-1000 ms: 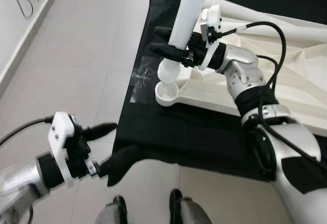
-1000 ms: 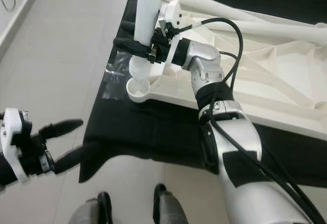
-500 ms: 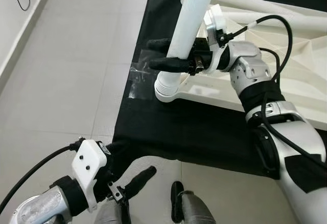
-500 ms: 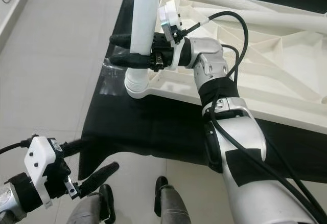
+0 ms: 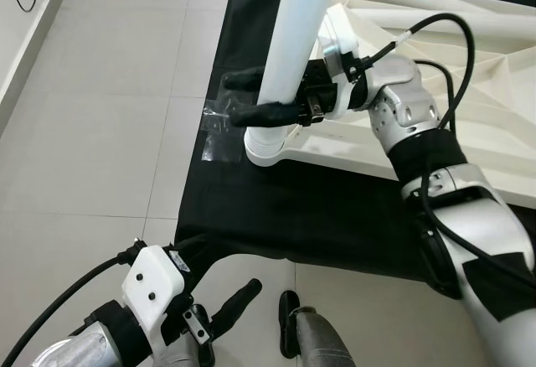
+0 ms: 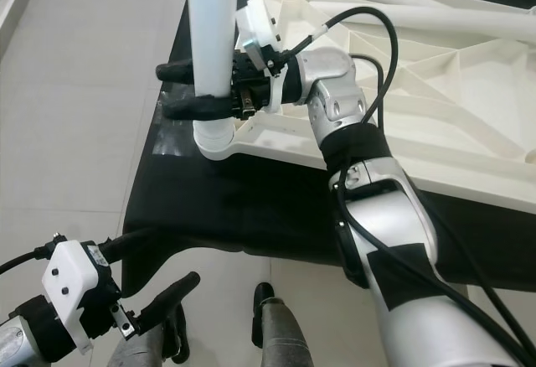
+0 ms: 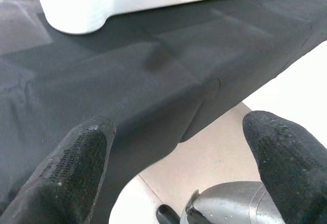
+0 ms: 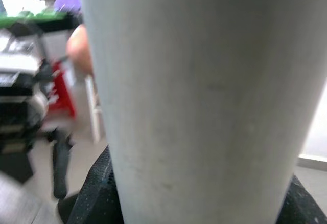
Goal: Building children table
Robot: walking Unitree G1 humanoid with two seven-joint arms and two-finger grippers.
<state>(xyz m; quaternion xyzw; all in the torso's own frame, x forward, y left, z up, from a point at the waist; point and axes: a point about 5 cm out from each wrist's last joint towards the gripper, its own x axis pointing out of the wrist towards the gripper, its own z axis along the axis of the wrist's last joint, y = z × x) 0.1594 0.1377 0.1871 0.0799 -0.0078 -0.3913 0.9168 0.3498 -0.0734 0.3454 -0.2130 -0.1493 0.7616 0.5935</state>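
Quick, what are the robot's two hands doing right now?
Left gripper: open, holding nothing, low by the black cloth.
Right gripper: shut on the white table leg, which stands in the tabletop's corner socket.

The right gripper (image 6: pixel 180 90) clamps a white table leg (image 6: pixel 210 40) standing upright in the corner socket of the upturned white tabletop (image 6: pixel 402 99) on black cloth (image 6: pixel 251 212). The left gripper (image 6: pixel 159 271), fingers apart, hangs low over the cloth's edge.

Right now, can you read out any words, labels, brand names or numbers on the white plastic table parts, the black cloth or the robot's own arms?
None: no readable text on the white tubular table leg, the ribbed white plastic tabletop underside, or the black cloth.
Small label patch on the right gripper, beside its black fingers: too small to read.
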